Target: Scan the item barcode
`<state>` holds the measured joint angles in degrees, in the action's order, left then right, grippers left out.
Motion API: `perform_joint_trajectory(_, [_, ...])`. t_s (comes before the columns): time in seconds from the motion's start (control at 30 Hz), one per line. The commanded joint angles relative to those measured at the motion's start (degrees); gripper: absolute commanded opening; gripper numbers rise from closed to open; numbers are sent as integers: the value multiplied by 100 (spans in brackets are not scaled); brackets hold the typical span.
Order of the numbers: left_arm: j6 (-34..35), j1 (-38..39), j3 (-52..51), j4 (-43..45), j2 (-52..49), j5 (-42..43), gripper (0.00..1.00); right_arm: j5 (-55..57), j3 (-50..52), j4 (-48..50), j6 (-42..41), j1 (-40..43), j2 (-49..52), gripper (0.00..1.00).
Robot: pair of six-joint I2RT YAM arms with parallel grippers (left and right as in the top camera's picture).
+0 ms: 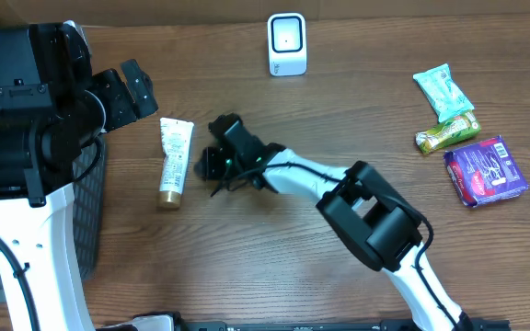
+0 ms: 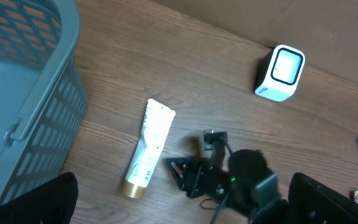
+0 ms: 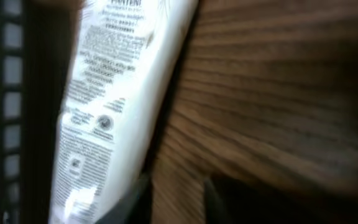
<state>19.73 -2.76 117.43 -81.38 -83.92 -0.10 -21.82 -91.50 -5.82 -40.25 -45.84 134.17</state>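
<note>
I am at the pick-up step. My right claw point(image 1: 212, 165) sits low just beside the tube point(image 1: 174, 158), which lies flat near the worktop's left edge, next to the basket point(image 1: 90, 211). I cannot tell whether its jaws are parted or closed. My left claw point(image 1: 134, 90) hangs spread wide, empty. Next, I judge, I must straddle the tube, clamp, and carry its barcode to the scanner point(image 1: 286, 44) at the far edge.

Close, blurred look at a white tube point(image 3: 114, 118) covered in small dark print with a round emblem midway, slanting from top centre down to lower left across a brown wood-grain table point(image 3: 278, 93), with the dark grid of a basket point(image 3: 2, 93) along the left edge.
</note>
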Motion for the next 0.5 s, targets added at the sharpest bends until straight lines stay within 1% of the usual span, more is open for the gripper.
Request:
perform_joint_trajectory(0.0, [-44,-22,74,13,-20,-48,100,-315,-166,-107,1036,22,-487,47])
perform_joint_trajectory(0.13, [-44,-22,74,15,-20,-48,100,-313,-310,-83,1521,-118,-588,57])
perform_joint_trajectory(0.23, [-44,-22,74,13,-20,-48,100,31,-313,-79,2035,-345,-588,66])
perform_joint_trajectory(0.33, [-44,-22,74,15,-20,-48,100,295,-313,-109,2564,-599,-588,72])
perform_joint_trajectory(0.47, [-46,-22,74,15,-20,-48,100,459,-402,55,2909,-905,-590,76])
